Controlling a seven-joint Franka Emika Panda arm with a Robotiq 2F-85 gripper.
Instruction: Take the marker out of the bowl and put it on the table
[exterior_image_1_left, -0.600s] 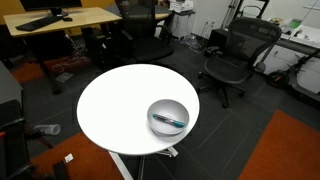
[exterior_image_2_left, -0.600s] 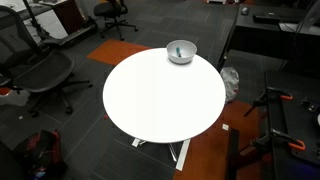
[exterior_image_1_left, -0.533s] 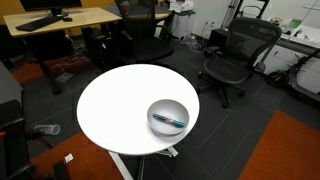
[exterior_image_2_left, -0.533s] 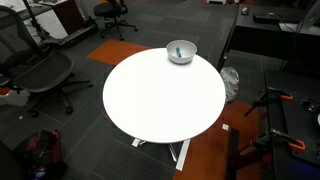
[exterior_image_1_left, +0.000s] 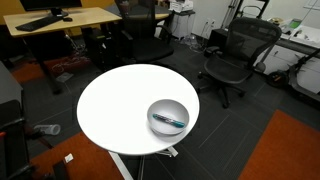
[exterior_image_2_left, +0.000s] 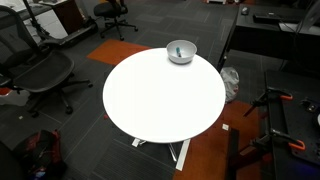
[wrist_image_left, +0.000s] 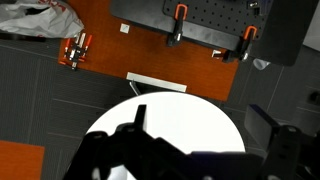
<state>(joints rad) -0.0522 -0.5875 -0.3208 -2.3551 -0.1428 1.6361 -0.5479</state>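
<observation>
The silvery bowl (exterior_image_1_left: 168, 108) sits near the edge of the round white table (exterior_image_1_left: 115, 100) in both exterior views; it also shows in an exterior view (exterior_image_2_left: 187, 55) at the far rim of the table (exterior_image_2_left: 160, 100). The dark teal marker (exterior_image_1_left: 170, 121) lies across the inside of the bowl, seen as a small dark stick (exterior_image_2_left: 179, 50). The arm does not show in either exterior view. In the wrist view my gripper (wrist_image_left: 200, 116) hangs high above the table (wrist_image_left: 185, 125) with its two fingers wide apart and empty. The bowl is partly in the wrist view.
Black office chairs (exterior_image_1_left: 235, 55) (exterior_image_2_left: 40, 70) stand around the table. A light-wood desk (exterior_image_1_left: 60, 20) is at the back. Orange carpet patches (exterior_image_1_left: 285, 150) (exterior_image_2_left: 205, 150) lie beside the pedestal. A dark bench with orange clamps (wrist_image_left: 210, 30) shows in the wrist view.
</observation>
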